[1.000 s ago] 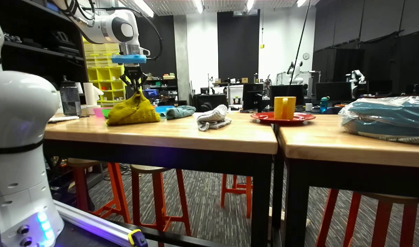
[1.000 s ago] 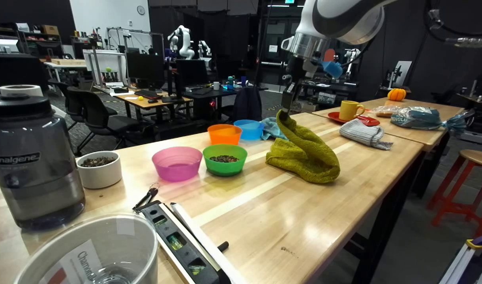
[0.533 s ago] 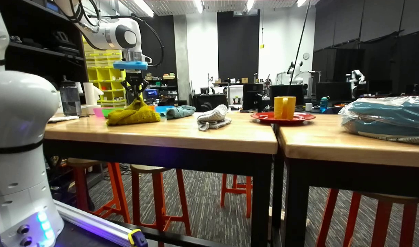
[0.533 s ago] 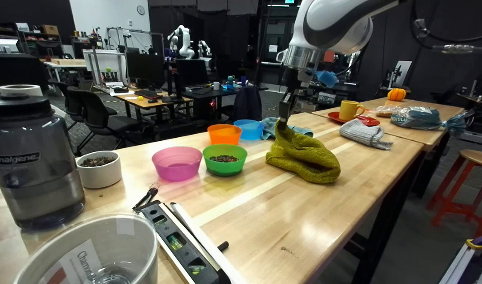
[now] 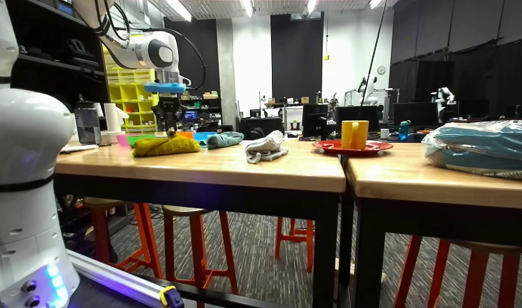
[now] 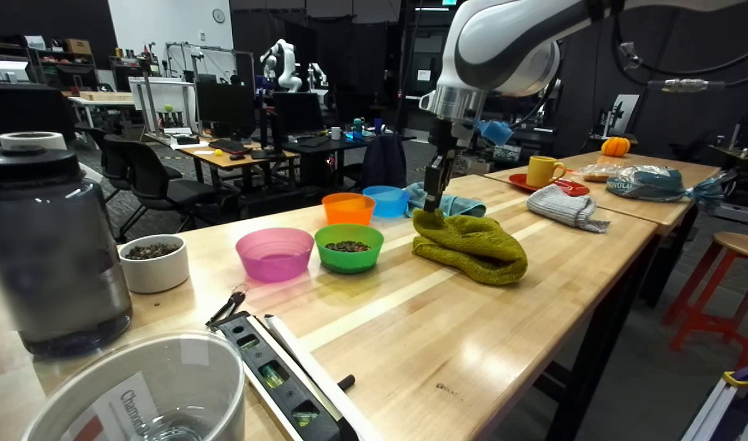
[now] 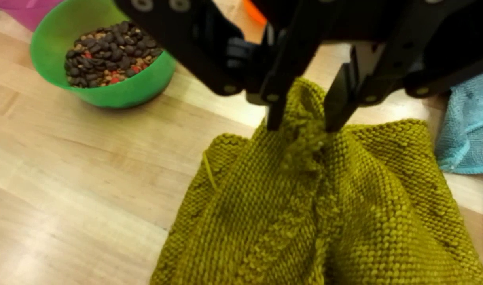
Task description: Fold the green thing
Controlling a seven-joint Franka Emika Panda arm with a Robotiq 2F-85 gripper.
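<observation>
The green thing is a yellow-green knitted cloth (image 7: pixel 368 221), doubled over into a low, loose heap on the wooden table. It lies to the right of the green bowl in an exterior view, where the cloth (image 6: pixel 478 248) shows a folded layer resting on a lower one. My gripper (image 7: pixel 303 126) points down at the cloth's upper edge, its fingers spread apart. A small raised peak of the cloth stands in the gap, close to both fingertips. In exterior views the gripper (image 5: pixel 171 128) touches or nearly touches the top of the heap, and the gripper (image 6: pixel 432 207) is at its bowl-side end.
Beside the cloth stand a green bowl (image 6: pixel 349 260) of dark pieces, a pink bowl (image 6: pixel 275 263), an orange bowl (image 6: pixel 348 209) and a blue bowl (image 6: pixel 387 202). A light blue cloth (image 5: pixel 226 139) and a grey towel (image 5: pixel 265 147) lie on its other side, near a red plate (image 5: pixel 378 146).
The gripper has come down and toward the bowls, lowering the raised corner of the cloth onto the heap. The tall peak has flattened, and the jaws have spread apart.
</observation>
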